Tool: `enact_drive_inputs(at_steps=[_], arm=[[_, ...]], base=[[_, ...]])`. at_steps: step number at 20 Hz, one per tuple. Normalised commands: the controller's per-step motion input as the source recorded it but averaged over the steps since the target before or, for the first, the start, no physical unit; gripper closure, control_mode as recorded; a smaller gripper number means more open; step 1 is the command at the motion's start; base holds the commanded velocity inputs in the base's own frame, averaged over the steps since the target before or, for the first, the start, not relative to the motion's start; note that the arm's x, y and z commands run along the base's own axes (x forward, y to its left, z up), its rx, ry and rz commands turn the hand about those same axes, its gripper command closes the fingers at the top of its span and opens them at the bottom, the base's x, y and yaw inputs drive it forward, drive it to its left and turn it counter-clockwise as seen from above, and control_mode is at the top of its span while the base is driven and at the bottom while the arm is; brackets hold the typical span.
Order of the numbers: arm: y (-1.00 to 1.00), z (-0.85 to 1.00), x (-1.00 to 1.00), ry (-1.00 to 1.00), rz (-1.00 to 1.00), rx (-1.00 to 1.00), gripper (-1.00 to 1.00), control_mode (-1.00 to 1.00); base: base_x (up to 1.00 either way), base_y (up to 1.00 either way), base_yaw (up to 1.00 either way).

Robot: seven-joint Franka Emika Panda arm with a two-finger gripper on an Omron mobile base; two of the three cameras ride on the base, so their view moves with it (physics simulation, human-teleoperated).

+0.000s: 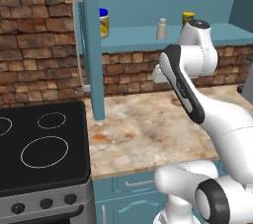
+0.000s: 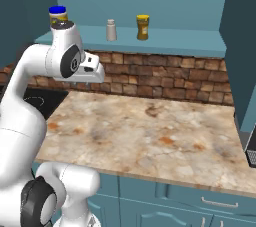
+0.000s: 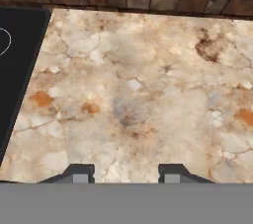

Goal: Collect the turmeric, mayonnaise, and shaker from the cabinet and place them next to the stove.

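Firstly, left base view: mayonnaise [image 1: 104,22], shaker [image 1: 161,28] and turmeric [image 1: 187,18] stand apart on the cabinet [image 1: 148,36] shelf; stove [image 1: 44,144] lower left.
Right base view: same three jars in a row on the shelf, above the marble counter [image 2: 150,136].
Hand view: gripper [image 3: 123,173] fingertips spread apart, holding nothing, over bare counter.

Arm rises from the base, elbow bent low, forearm rising up and forward so the wrist hangs over the desk [image 2: 150,136]. Gripper [image 3: 126,173] points down at the desk, well above its surface. Fingers [image 3: 79,173] spread apart, nothing between them. In the right base view the hand sits just in front of the upper arm joint.
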Motion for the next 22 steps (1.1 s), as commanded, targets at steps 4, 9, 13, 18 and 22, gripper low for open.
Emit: enact_drive_inputs(at_steps=[4,9,13,18,22], arm=[[0.00,0.00,-0.43,-0.18,0.00,0.01,-1.00,-1.00],[-0.10,0.21,-0.53,-0.59,0.00,0.03,-1.00,-1.00],[-0.35,0.78,-0.09,-0.49,-0.02,0.03,-1.00,-1.00],[-0.17,0.53,0.19,-0.32,-0.02,0.01,-1.00,-1.00],[0.01,0.24,0.28,-0.16,0.00,0.05,-1.00,-1.00]], base=[[0.00,0.00,0.00],[0.00,0.00,0.00],[0.00,0.00,0.00],[0.00,0.00,0.00],[0.00,0.00,0.00]])
